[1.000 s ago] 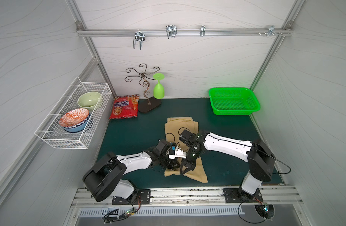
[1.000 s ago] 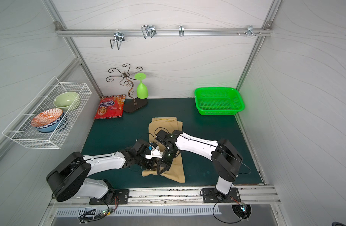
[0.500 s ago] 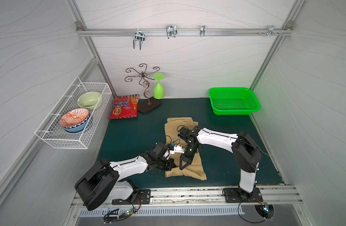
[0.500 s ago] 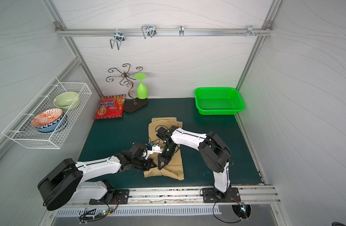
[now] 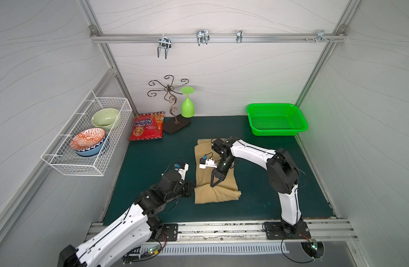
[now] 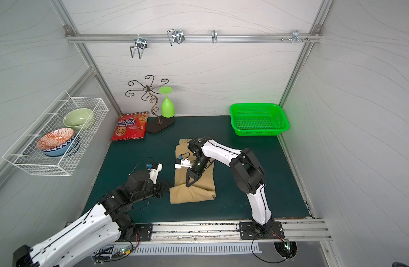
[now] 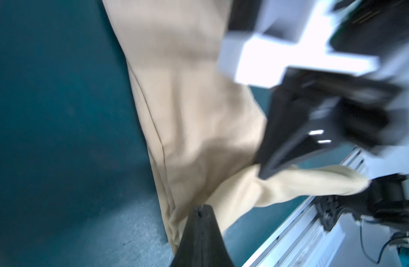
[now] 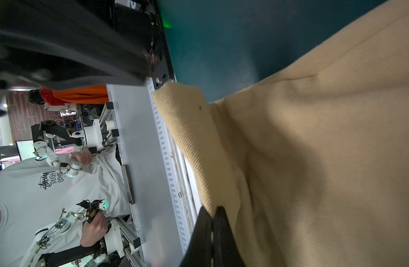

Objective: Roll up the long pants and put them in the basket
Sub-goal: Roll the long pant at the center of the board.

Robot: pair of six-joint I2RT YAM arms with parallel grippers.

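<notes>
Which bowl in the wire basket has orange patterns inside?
The front bowl, orange and white inside. The back bowl is plain pale green.

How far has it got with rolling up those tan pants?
Early days. Done: the long pants lie folded into one narrow strip, and their near end is turned over into a first fold. In hand: the right gripper and left gripper, both shut, sit at that fold; whether they pinch cloth is unclear. To do: nearly the whole strip is flat and unrolled.
</notes>
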